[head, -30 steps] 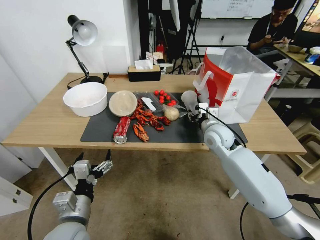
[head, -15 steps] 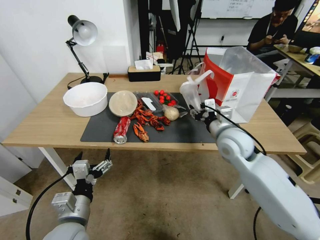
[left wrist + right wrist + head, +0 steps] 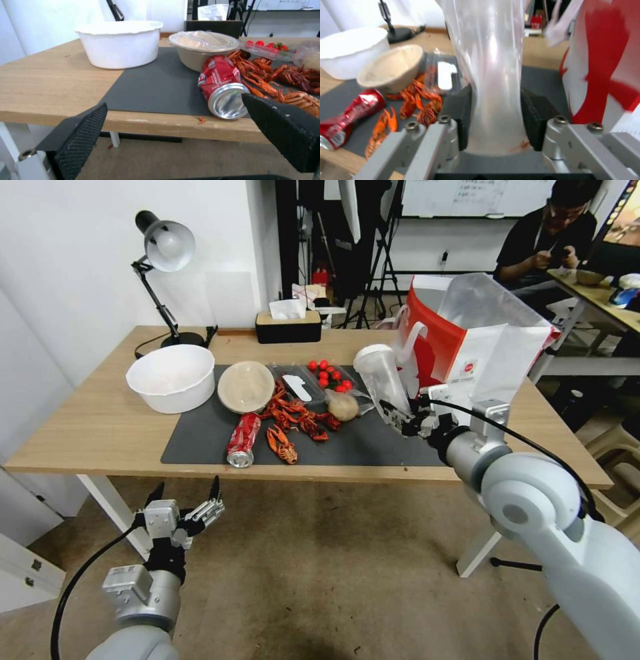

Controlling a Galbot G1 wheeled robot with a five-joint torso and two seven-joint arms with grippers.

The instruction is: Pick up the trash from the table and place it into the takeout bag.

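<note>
Midway through clearing, the red soda can [image 3: 243, 440], beige bowl [image 3: 245, 386] and wrapped ball [image 3: 343, 407] lie on the table's [image 3: 100, 427] dark mat. The right gripper [image 3: 402, 421] clamps the clear plastic cup [image 3: 380, 375] above the mat's right end, beside the takeout bag [image 3: 480, 360]. Below the table's front edge, the left gripper [image 3: 187, 499] hangs wide open, empty.

Bright even indoor light, soft shadows; right wrist view motion-blurred, head view edges warped.
</note>
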